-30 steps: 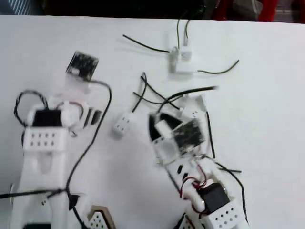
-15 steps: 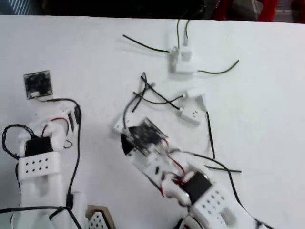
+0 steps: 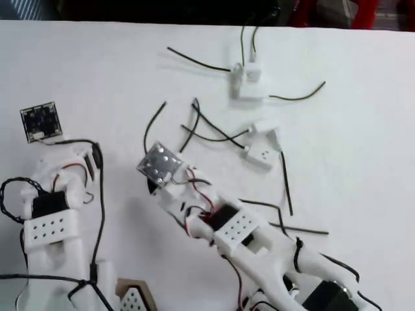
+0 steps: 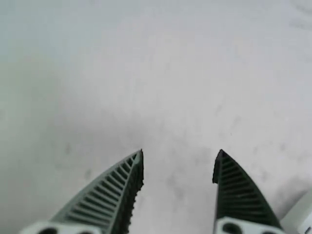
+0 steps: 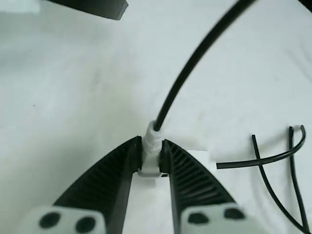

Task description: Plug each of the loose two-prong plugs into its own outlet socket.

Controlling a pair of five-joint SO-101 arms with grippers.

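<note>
A white bench [image 3: 363, 97] carries two white robot arms seen from above. The right pincer [image 5: 151, 142] is clenched on a small white two-prong plug [image 5: 150, 157], gripped between its two black ribbed fingers [image 5: 187, 180]. The plug's long axis runs in line with the fingers. Its cord end points out past the fingertips, and its prongs are hidden between them. A thin black cord [image 3: 153, 123] leaves that end and curves away toward the far edge of the bench. A small white block [image 5: 204, 148] with a black wire lies on the bench just beside the fingertips.

The left pincer [image 4: 180, 153] is released, its fingers spread wide above bare bench at the left side, well apart from the plug.

Right of the right arm's wrist, near it, lies a white outlet socket block [image 3: 259, 153] trailing black wires. Farther back sits a joined pair of white connector pieces [image 3: 245, 83], with black wires running off to both sides.
</note>
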